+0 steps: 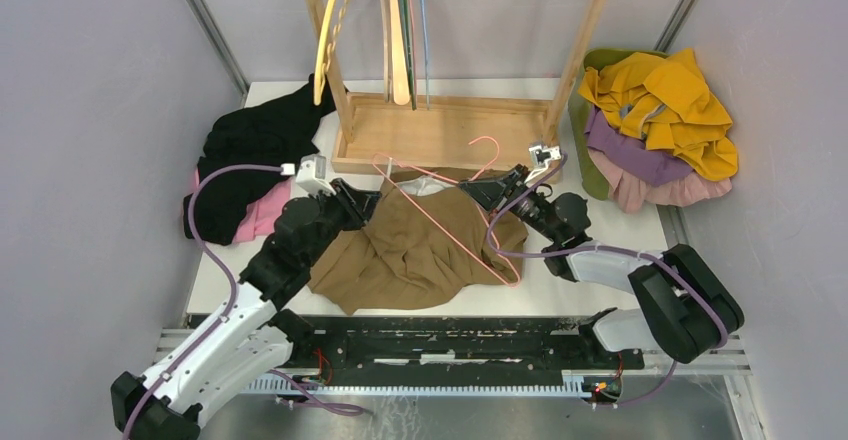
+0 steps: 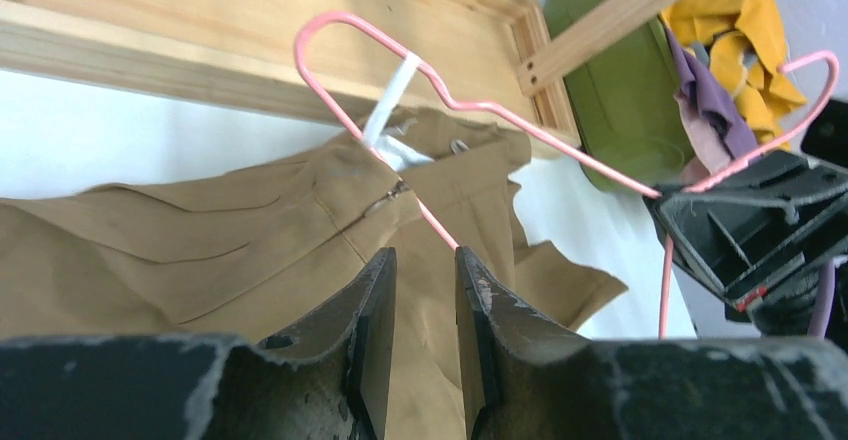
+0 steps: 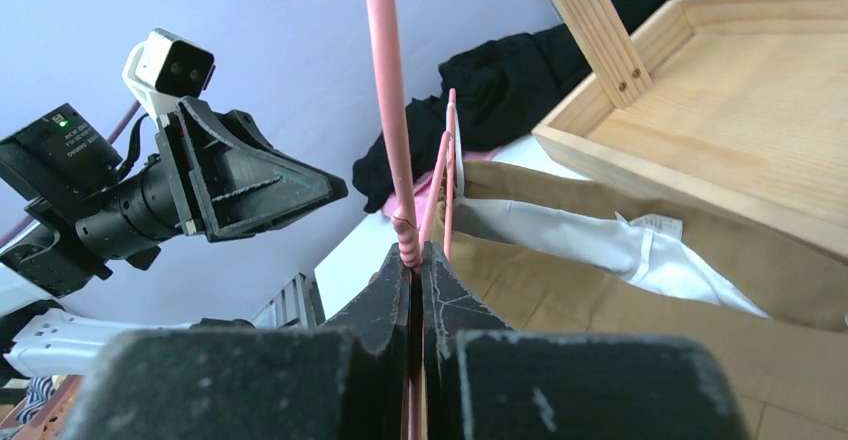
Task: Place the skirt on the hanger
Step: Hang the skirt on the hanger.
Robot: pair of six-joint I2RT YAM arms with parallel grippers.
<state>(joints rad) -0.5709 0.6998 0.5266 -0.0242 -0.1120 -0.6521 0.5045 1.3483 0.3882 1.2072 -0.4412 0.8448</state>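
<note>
The brown skirt [image 1: 420,250] lies crumpled on the white table, its waistband and white lining [image 3: 560,240] toward the rack. A pink wire hanger [image 1: 450,222] lies slanted across it. One hanger shoulder passes through the skirt's white loop strap [image 2: 393,105]. My right gripper [image 1: 497,188] is shut on the hanger's twisted neck [image 3: 405,245], with the hook [image 1: 485,145] rising past it. At the skirt's left edge, my left gripper [image 1: 365,203] hovers over the fabric [image 2: 250,250]. Its jaws stand a little apart, and only cloth shows beyond the gap.
A wooden rack with a tray base [image 1: 440,130] stands just behind the skirt, with several hangers [image 1: 400,40] on it. Black [image 1: 250,150] and pink [image 1: 260,215] garments lie at the left. A green basket [image 1: 590,130] piled with yellow and purple clothes [image 1: 665,110] sits at the right.
</note>
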